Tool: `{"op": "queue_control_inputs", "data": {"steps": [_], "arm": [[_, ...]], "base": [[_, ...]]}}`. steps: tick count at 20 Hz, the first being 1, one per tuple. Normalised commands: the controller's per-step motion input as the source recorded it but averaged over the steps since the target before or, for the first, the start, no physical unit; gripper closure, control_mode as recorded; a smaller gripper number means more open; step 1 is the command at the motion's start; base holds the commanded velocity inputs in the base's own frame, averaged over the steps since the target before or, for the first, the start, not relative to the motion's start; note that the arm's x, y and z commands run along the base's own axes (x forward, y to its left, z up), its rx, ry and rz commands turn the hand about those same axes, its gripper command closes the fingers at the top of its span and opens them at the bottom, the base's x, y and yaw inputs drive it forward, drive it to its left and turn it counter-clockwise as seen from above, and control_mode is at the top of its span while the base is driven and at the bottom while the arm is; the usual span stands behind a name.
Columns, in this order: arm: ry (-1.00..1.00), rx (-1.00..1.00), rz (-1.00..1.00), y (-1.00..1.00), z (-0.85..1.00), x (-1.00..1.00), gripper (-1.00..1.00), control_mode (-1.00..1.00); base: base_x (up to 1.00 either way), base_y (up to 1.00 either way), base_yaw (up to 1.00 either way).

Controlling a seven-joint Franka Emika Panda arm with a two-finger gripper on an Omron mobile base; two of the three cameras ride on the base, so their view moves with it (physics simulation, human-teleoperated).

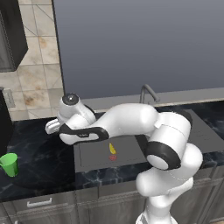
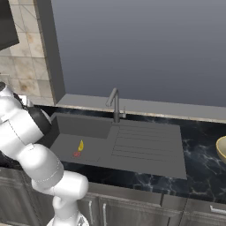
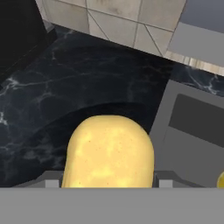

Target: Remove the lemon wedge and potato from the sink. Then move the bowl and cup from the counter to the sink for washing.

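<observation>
Hand view: potato (image 3: 108, 151) between the fingers (image 3: 51, 183), above dark counter (image 3: 57, 92).

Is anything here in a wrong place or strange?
Yes. A lemon wedge lies in the sink beside the red drain, where food does not belong. The potato sits between the tool's fingers, over the dark counter.

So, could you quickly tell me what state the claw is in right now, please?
Claw: closed on the potato, held over the dark counter beside the sink.
</observation>
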Motion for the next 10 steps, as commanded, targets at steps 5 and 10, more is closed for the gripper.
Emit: {"op": "queue_control_inputs", "data": {"steps": [5, 10], "arm": [[0.0, 0.0, 0.0, 0.29, -0.05, -0.03, 1.0, -1.0], [0.0, 0.02, 0.0, 0.2, -0.14, -0.02, 1.0, -1.0]], "base": [[0.0, 0.0, 0.0], [0.0, 0.0, 0.0]]}}
